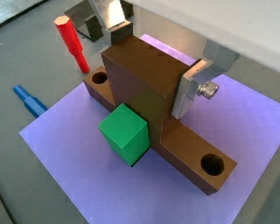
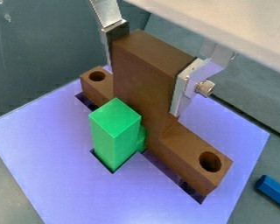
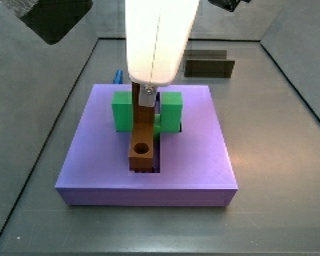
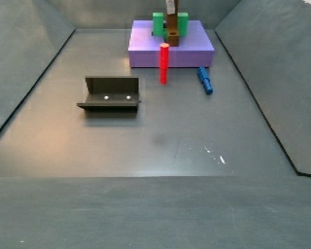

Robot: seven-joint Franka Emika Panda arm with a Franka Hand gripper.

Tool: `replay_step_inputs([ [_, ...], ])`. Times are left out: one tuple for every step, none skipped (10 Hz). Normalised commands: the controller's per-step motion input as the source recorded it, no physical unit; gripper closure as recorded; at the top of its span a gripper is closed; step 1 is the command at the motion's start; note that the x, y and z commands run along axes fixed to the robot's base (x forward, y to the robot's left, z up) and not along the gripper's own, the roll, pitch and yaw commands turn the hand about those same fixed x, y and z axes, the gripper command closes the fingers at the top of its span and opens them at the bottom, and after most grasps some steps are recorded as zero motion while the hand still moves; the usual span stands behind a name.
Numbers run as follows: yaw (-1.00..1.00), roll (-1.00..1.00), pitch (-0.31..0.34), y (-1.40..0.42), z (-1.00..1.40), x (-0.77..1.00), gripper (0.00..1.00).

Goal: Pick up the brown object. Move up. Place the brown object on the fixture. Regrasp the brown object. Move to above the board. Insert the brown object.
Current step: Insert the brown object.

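Observation:
The brown object [image 1: 143, 83] is a bar with a round hole near each end and an upright block in its middle. It is held just above the central slot of the lavender board [image 1: 73, 149], as the second wrist view shows. My gripper [image 1: 150, 70] is shut on the upright block, a silver finger [image 2: 187, 83] pressed flat on each side. In one side view the gripper [image 3: 147, 98] stands straight down over the board [image 3: 190, 150], with the brown object [image 4: 173, 37] under it. The dark fixture [image 4: 110, 94] stands empty on the floor, well away from the board [image 4: 190, 53].
A green block [image 1: 125, 131] sits on the board against the brown object. A red peg [image 1: 73, 44] stands upright by the board's edge. A blue piece [image 4: 206, 80] lies on the floor beside the board. Grey walls enclose the floor.

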Motion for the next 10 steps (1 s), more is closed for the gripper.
replay_step_inputs([
  [0.0, 0.03, 0.02, 0.0, -0.09, 0.07, 1.0],
  [0.0, 0.01, 0.009, 0.0, -0.11, 0.06, 1.0],
  [0.0, 0.0, 0.031, 0.0, -0.05, 0.15, 1.0],
  [0.0, 0.0, 0.036, 0.0, -0.01, 0.17, 1.0],
  [0.0, 0.0, 0.037, -0.03, 0.0, 0.17, 1.0],
  [0.0, 0.0, 0.027, -0.02, 0.0, 0.2, 1.0],
  [0.0, 0.0, 0.009, 0.0, -0.09, 0.12, 1.0],
  [0.0, 0.0, 0.0, 0.0, -0.25, 0.0, 1.0],
  [0.0, 0.0, -0.029, 0.0, -0.33, -0.06, 1.0],
  [0.0, 0.0, -0.023, 0.0, -0.33, -0.03, 1.0],
])
